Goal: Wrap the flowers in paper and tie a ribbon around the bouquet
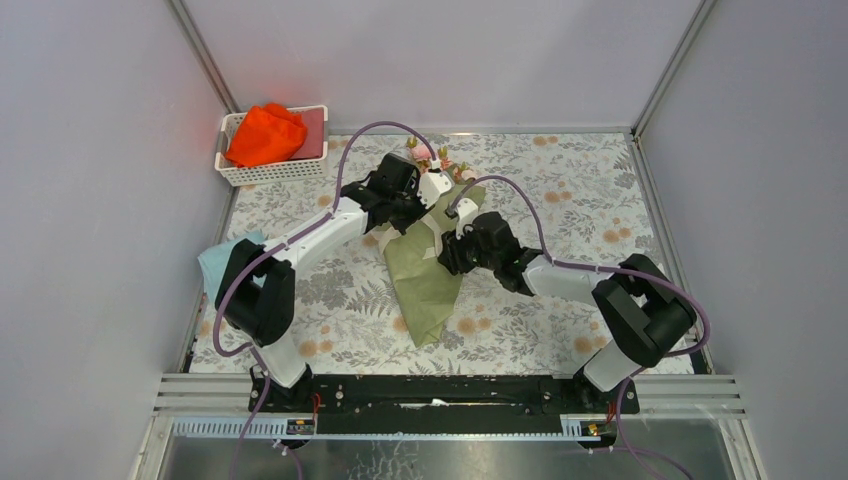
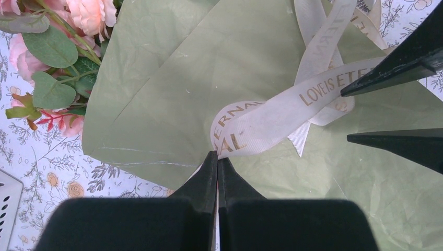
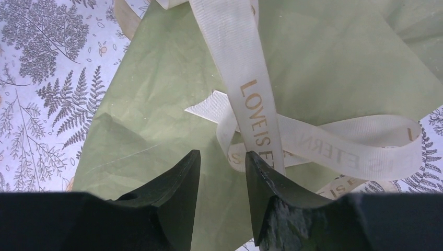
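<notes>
The bouquet [image 1: 430, 270] lies near the middle of the table, its narrow end toward my bases and its wide end away from them, where the flowers [image 2: 89, 15] show: soft pink roses with round, matt green leaves on thin stems. The paper [image 2: 172, 89] around them is olive green, thin and faintly creased, folded over itself in broad flat flaps. Across it the ribbon [image 2: 282, 112] lies loose, a flat cream strap of ribbed weave with gold lettering, curled into open loops, one cut end resting on the paper. My left gripper [image 2: 217, 157] is pressed tight, its tips at the lower edge of a ribbon loop; whether they pinch it I cannot tell. My right gripper [image 3: 223, 154] stands about half open over the paper, nothing clamped, and one ribbon strand runs down to the tip of one finger. Both black grippers crowd the same stretch of ribbon from opposite sides. Beneath is a tablecloth [image 1: 330, 290] printed with grey ferns and small orange blooms. A light blue cloth [image 1: 215, 262] lies at the left edge, and a white basket [image 1: 240, 172] in the far left corner holds an orange-red cloth [image 1: 265, 135]
</notes>
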Robot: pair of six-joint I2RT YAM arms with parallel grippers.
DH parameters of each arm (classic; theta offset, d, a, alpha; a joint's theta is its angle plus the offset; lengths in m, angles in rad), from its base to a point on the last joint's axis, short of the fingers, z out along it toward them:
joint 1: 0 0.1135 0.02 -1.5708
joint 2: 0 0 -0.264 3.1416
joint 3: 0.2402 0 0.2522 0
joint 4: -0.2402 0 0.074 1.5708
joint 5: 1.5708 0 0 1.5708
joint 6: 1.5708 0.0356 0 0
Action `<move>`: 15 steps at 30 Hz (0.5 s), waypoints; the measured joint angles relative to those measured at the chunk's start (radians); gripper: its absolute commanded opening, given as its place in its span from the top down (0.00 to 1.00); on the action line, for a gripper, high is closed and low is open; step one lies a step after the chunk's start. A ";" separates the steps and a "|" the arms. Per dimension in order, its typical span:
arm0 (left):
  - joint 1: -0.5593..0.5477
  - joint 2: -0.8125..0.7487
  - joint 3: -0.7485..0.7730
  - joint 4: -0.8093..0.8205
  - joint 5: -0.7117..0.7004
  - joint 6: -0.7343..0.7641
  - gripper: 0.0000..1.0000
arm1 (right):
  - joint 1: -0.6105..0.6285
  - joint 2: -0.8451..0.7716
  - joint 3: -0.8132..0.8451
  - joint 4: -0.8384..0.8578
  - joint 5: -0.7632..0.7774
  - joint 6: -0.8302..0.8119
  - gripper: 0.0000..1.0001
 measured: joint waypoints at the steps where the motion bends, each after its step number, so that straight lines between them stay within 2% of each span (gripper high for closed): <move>1: 0.000 0.000 0.000 0.000 0.000 0.000 1.00 | -0.003 0.000 0.002 -0.005 0.004 -0.002 0.55; 15: 0.000 0.000 0.000 0.000 0.007 0.000 1.00 | -0.031 0.092 0.054 0.039 -0.103 0.030 0.62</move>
